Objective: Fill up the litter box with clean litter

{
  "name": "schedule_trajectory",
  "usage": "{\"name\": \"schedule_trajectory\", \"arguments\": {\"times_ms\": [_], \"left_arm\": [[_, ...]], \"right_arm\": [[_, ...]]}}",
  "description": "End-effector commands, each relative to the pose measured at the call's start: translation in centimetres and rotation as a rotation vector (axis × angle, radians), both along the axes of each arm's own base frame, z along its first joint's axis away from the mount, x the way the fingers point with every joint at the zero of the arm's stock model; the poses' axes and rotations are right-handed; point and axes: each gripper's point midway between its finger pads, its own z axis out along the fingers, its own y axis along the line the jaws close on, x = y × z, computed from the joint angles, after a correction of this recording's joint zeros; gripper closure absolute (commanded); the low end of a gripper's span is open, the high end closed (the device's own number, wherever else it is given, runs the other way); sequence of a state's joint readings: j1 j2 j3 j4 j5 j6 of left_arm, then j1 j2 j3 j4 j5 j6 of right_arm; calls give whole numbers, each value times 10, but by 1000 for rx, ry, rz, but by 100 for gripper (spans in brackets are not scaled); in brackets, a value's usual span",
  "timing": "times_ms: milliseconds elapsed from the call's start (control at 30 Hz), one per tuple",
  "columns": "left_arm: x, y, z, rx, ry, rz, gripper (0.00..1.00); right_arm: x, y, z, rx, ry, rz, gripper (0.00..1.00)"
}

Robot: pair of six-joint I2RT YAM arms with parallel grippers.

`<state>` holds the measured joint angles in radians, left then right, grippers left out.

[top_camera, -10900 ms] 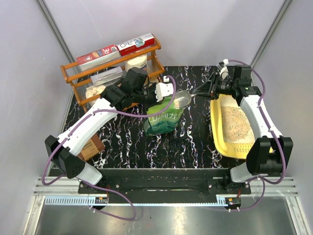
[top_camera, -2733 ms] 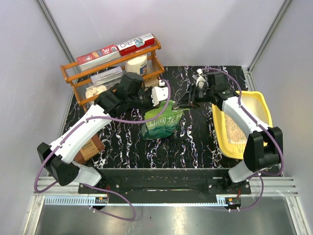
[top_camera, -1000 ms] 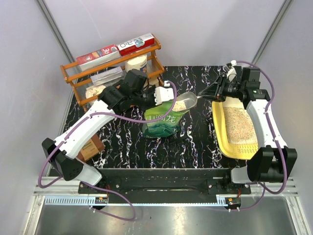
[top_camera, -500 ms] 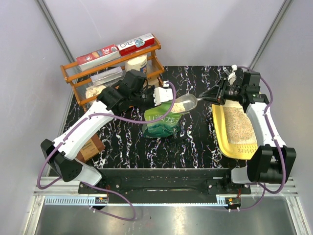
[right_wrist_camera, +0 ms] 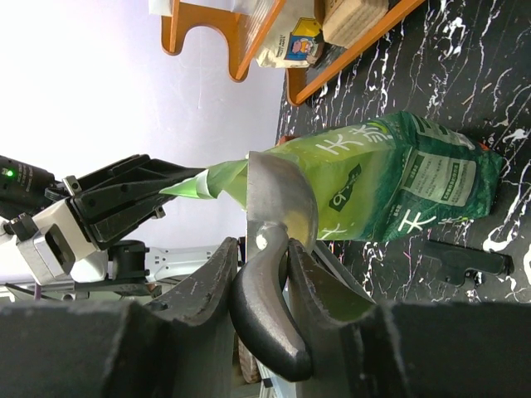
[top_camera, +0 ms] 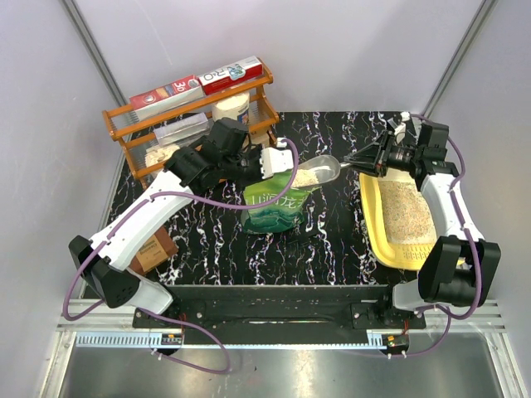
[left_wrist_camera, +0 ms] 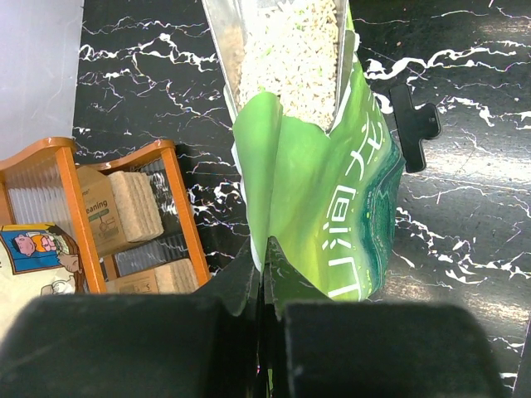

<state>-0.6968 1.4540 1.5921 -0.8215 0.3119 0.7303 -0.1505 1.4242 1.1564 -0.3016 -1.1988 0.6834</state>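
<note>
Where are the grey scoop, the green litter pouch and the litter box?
grey scoop (top_camera: 322,171): top view, on the bowl.
green litter pouch (left_wrist_camera: 332,207): left wrist view, on the printed front.
litter box (top_camera: 372,217): top view, on the left rim.

R gripper holds loaded scoop btwn pouch & litter box (litter inside).

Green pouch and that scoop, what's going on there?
The left claw is shut on the top edge of the green pouch, holding it upright. The right claw grips the grey scoop by its handle. The scoop, full of clean litter, hangs by the pouch's mouth, not yet over the litter box, which already holds some.
</note>
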Motion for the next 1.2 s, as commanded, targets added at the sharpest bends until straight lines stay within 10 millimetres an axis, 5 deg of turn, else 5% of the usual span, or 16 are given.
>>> {"name": "schedule_trajectory", "arguments": {"times_ms": [0,833,1167], "left_arm": [[8,2,72,-139,-220,10,100],[8,-2,72,-147,-208,2,100],[8,-14,74,-182,-165,-24,100]], "right_arm": [[-13,-3,24,-4,-71,23,100],[-26,-28,40,101,-38,14,100],[-22,-89,38,106,-67,-163,100]]}}
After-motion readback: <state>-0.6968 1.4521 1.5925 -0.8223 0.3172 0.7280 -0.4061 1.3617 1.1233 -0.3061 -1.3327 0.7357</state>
